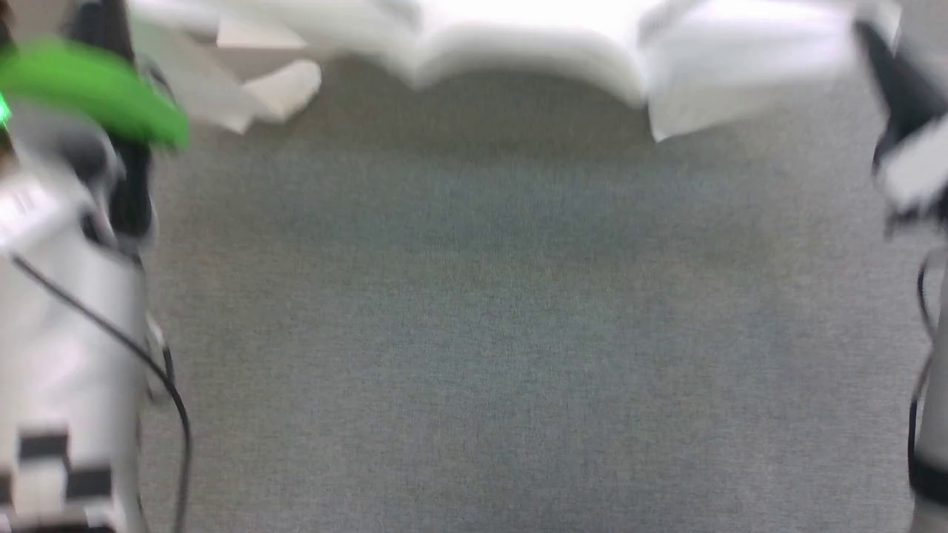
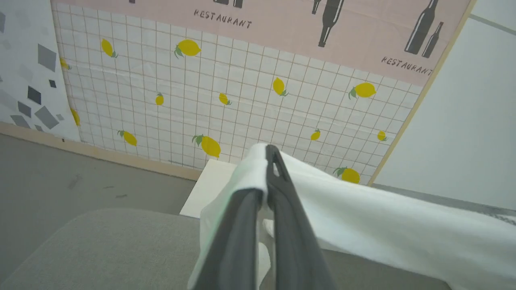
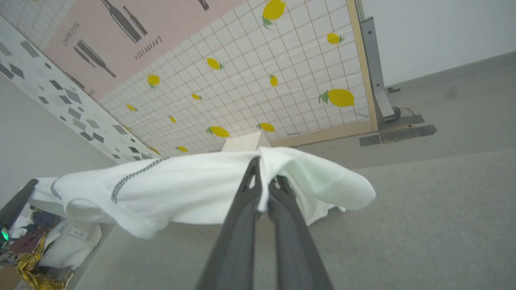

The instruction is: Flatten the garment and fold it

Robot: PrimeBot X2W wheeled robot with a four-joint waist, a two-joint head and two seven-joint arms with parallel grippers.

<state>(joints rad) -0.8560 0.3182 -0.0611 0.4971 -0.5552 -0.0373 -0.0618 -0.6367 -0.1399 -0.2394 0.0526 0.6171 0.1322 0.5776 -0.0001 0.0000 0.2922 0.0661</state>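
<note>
The head view is blurred, and its top edge cuts off the garment point(image 1: 518, 37); the white T-shirt hangs stretched above the grey counter point(image 1: 518, 333), a dark stitched seam showing; the left pincer point(image 2: 266, 181) and right pincer point(image 3: 266, 177) each clamp its cloth; a bin point(image 3: 16, 201), partly cut off, holds jumbled clothes.

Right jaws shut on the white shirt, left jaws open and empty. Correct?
No. The left gripper is shut too, its jaws pinching the garment, per the left wrist view. The right gripper is shut on it, as stated.
</note>
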